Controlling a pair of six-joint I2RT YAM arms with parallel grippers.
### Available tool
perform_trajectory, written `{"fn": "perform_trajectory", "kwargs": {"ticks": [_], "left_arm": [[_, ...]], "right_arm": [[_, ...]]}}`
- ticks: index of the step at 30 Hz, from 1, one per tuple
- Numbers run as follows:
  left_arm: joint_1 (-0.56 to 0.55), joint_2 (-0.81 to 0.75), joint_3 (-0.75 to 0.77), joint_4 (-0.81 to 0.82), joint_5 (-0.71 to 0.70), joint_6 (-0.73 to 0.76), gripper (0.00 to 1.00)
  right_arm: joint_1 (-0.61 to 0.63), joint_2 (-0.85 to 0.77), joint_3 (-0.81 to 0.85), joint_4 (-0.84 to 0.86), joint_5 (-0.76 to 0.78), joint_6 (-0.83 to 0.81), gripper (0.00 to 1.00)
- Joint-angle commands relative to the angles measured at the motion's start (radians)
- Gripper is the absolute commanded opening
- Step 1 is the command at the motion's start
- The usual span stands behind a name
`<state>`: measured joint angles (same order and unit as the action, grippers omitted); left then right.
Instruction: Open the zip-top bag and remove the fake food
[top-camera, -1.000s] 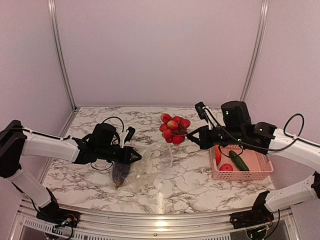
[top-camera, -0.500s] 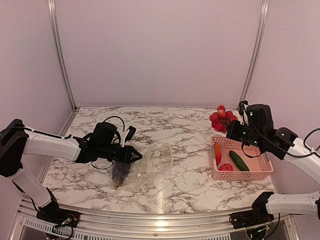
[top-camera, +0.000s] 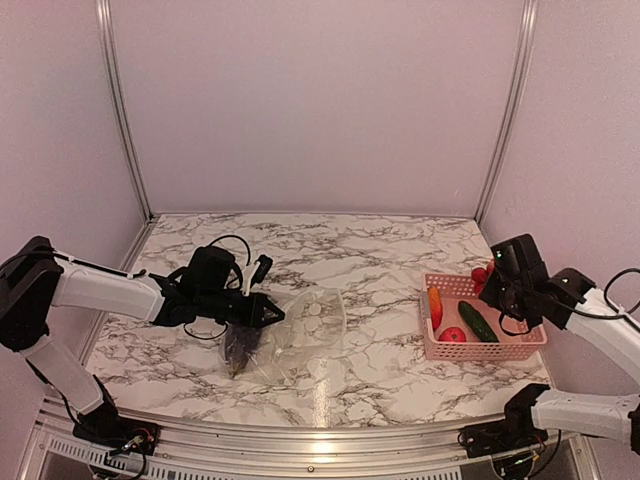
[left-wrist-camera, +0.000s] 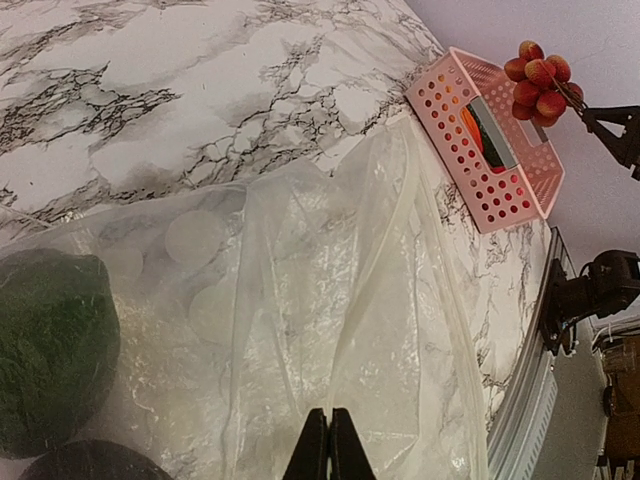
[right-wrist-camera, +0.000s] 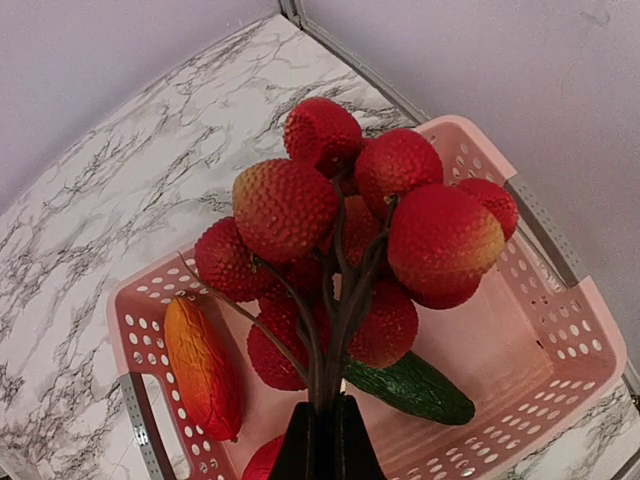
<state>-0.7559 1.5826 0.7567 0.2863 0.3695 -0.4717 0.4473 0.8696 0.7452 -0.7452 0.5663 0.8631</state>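
Observation:
The clear zip-top bag (top-camera: 305, 330) lies open on the marble table, also in the left wrist view (left-wrist-camera: 330, 290). My left gripper (top-camera: 272, 315) is shut on a fold of the bag (left-wrist-camera: 328, 440). A dark piece (top-camera: 240, 345) is still inside it; the left wrist view shows a dark green piece (left-wrist-camera: 50, 350) there. My right gripper (top-camera: 492, 288) is shut on the stem of a red lychee bunch (right-wrist-camera: 350, 240) and holds it just above the pink basket (right-wrist-camera: 560, 290). In the basket lie an orange-red piece (right-wrist-camera: 203, 365), a green cucumber (right-wrist-camera: 415, 390) and a red piece (right-wrist-camera: 262, 462).
The pink basket (top-camera: 490, 352) stands at the table's right edge, near the right wall. A metal rail (top-camera: 300, 440) runs along the table's front edge. Walls close the back and sides.
My right gripper has carried the red bunch from above the table's middle to the right and down over the basket. The left gripper and the bag have stayed put.

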Motion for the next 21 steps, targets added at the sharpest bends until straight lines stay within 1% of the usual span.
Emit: {"fn": "perform_trajectory", "kwargs": {"ticks": [1, 3, 7, 12, 21], "left_arm": [[0.008, 0.02, 0.03, 0.009, 0.019, -0.004, 0.0], [0.009, 0.021, 0.032, 0.008, 0.02, -0.003, 0.0], [0.012, 0.024, 0.037, 0.006, 0.025, -0.001, 0.0], [0.014, 0.026, 0.036, 0.01, 0.027, -0.004, 0.0], [0.016, 0.019, 0.03, 0.004, 0.026, -0.002, 0.0]], "right_arm": [[-0.015, -0.053, -0.006, -0.071, 0.157, 0.142, 0.0], [-0.035, -0.055, -0.02, -0.068, 0.16, 0.145, 0.0], [-0.09, -0.033, -0.044, -0.033, 0.121, 0.119, 0.0], [-0.145, -0.016, -0.088, 0.083, 0.051, 0.067, 0.0], [-0.157, 0.095, -0.134, 0.267, -0.029, 0.053, 0.0]]}}
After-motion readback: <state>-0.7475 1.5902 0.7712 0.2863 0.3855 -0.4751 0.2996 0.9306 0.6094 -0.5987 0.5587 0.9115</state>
